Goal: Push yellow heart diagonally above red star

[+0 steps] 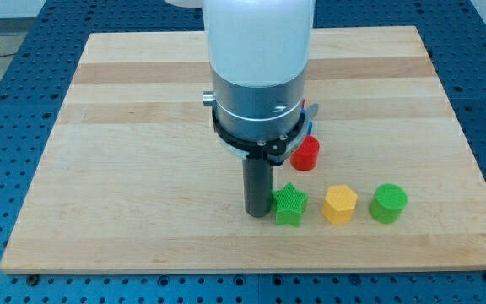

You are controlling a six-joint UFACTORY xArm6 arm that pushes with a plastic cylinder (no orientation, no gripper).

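Note:
My tip (257, 214) rests on the wooden board (125, 152) at the lower middle, touching or almost touching the left side of a green star (289, 205). A yellow block (340, 204), which looks six-sided from here, sits to the right of the green star. A red block (305, 155) sits above and between them, partly hidden by the arm, so its shape is unclear. My tip is to the lower left of the red block and two block-widths left of the yellow one.
A green round block (389, 203) sits to the right of the yellow block. A sliver of a blue block (313, 110) shows behind the arm's body. The arm's body (258, 76) hides the upper middle of the board.

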